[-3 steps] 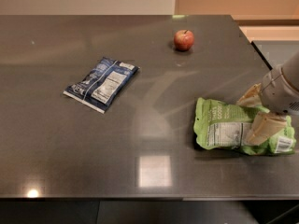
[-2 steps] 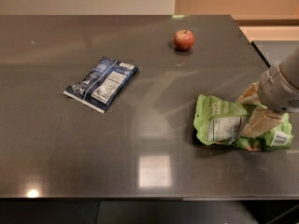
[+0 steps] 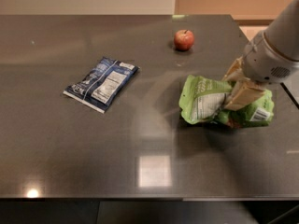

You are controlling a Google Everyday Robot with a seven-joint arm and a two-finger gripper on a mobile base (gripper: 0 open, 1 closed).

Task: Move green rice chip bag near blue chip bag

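The green rice chip bag is crumpled at the right of the dark table, its white label panel facing up and a barcode patch at its right end. My gripper comes in from the upper right and is shut on the bag's middle, with one tan finger across its top. The blue chip bag lies flat at the left centre of the table, well apart from the green bag.
A red apple stands at the back of the table, behind the green bag. The table's right edge runs beneath my arm. A bright light reflection lies on the tabletop near the front.
My gripper has drawn the green bag to the left and a little away from the table's front, toward the blue bag. The bag is more bunched up. The blue bag and apple have not moved.
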